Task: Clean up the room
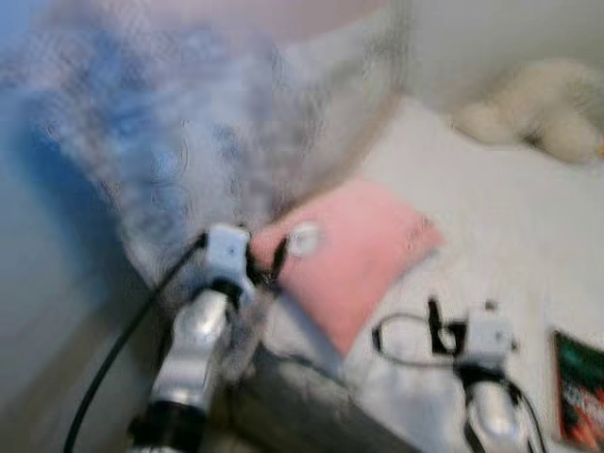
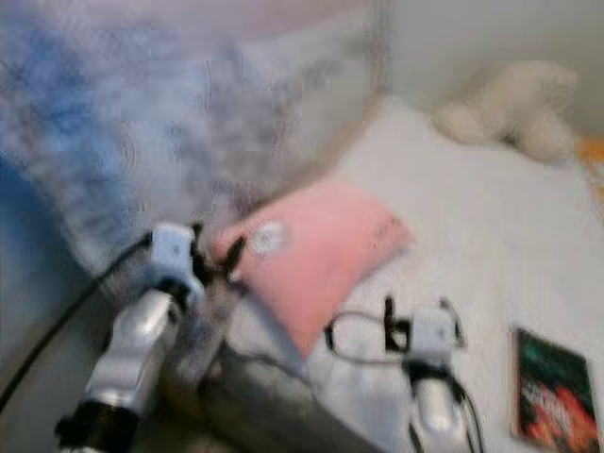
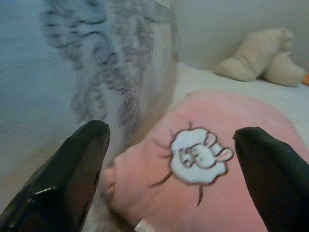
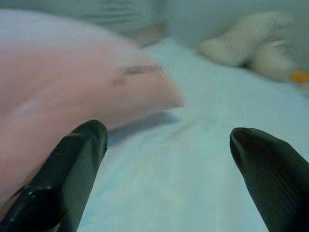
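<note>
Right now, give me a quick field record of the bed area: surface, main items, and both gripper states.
surface: white bed
pink pillow: lies on the bed near its edge, white animal patch facing up
plush toy: cream, at the far side of the bed by the wall
book: dark cover, flat on the bed beside the right arm
curtain: patterned grey-blue fabric hanging beside the pillow
left gripper: open, aimed at the pillow's patch, not closed on it
right gripper: open, above the bare sheet next to the pillow
image quality: head views blurred
</note>
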`<state>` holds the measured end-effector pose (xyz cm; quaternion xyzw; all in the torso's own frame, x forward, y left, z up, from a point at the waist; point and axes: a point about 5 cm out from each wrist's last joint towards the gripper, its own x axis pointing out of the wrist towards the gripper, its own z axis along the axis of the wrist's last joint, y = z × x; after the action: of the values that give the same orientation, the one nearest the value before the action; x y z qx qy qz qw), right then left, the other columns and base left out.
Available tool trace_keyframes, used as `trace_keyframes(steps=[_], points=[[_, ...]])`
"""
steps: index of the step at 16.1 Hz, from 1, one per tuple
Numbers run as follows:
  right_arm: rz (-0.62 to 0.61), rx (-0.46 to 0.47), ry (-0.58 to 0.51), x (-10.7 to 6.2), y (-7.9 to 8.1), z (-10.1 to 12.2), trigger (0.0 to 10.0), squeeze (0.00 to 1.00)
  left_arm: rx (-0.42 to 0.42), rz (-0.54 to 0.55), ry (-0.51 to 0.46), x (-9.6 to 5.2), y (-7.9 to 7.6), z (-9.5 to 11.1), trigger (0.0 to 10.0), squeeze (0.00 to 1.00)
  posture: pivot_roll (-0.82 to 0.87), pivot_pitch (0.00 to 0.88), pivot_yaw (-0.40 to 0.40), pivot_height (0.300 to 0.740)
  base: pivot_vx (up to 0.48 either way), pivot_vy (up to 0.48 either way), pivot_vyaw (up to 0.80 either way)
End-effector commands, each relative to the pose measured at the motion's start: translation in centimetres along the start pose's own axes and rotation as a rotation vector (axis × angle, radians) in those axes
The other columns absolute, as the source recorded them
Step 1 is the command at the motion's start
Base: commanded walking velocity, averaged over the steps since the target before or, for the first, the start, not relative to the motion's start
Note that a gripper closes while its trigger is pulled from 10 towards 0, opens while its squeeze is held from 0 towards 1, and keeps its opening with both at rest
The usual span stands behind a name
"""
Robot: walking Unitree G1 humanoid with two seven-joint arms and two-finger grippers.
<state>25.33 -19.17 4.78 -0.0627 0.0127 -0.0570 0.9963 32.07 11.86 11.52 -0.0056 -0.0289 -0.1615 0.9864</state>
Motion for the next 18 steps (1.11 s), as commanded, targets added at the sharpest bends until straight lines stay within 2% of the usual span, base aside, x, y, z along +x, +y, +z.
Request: trace_keyframes(steps=[1, 2, 4, 5, 7, 9, 11, 14, 15, 18], points=[[0.018, 0.011, -0.006, 0.1, 0.2, 0.4, 10.0, 0.00, -0.004, -0.025, -0.002, 0.4, -1.0, 0.1, 10.0, 0.00, 0.08, 0.000, -0.040, 0.740, 0.000, -0.439, 0.00], [0.024, 0.029, 0.008, 0.3, 0.5, 0.5, 10.0, 0.00, -0.013, -0.038, 0.007, 0.7, -1.6, -0.1, 10.0, 0.00, 0.07, 0.000, -0.037, 0.740, 0.000, -0.431, 0.59], [0.041, 0.028, 0.023, 0.4, 0.8, 0.5, 10.0, 0.00, 0.003, -0.027, 0.030, 0.8, -1.3, -0.5, 10.0, 0.00, 0.07, 0.000, -0.036, 0.740, 0.274, -0.390, 0.59], [0.065, 0.019, 0.022, 0.3, 1.1, 0.5, 10.0, 0.00, 0.053, 0.002, 0.093, 1.2, -0.5, -1.3, 10.0, 0.00, 0.06, 0.000, -0.034, 0.740, 0.000, 0.000, 0.00], [0.086, 0.003, 0.010, 0.3, 1.5, 0.8, 10.0, 0.00, 0.086, 0.035, 0.070, 1.7, 0.8, -0.7, 10.0, 0.00, 0.06, 0.000, -0.033, 0.740, 0.000, 0.000, 0.00], [0.111, -0.005, 0.004, 0.4, 2.1, 1.0, 10.0, 0.00, 0.114, 0.039, 0.061, 2.1, 1.4, -0.3, 10.0, 0.00, 0.06, 0.000, -0.035, 0.740, 0.000, 0.000, 0.00], [0.146, -0.010, -0.026, 0.2, 2.6, 1.5, 10.0, 0.00, 0.115, 0.053, 0.068, 2.2, 1.9, -0.3, 10.0, 0.00, 0.05, 0.000, -0.035, 0.740, 0.000, 0.000, -0.75], [0.147, 0.000, -0.006, 0.0, 2.6, 1.2, 10.0, 0.00, 0.122, 0.082, 0.087, 2.1, 2.4, -1.0, 10.0, 0.00, 0.05, 0.000, -0.037, 0.740, 0.000, 0.000, -0.75], [0.148, 0.001, -0.006, -0.1, 2.7, 1.2, 10.0, 0.00, 0.153, 0.094, 0.095, 1.9, 2.4, -1.3, 10.0, 0.00, 0.05, 0.000, -0.038, 0.740, 0.000, 0.000, -0.75], [0.149, 0.032, 0.013, -0.5, 2.8, 0.8, 10.0, 0.00, 0.082, 0.080, 0.101, 1.4, 2.1, -1.9, 10.0, 0.00, 0.06, 0.000, -0.039, 0.740, 0.000, 0.000, -0.75]])
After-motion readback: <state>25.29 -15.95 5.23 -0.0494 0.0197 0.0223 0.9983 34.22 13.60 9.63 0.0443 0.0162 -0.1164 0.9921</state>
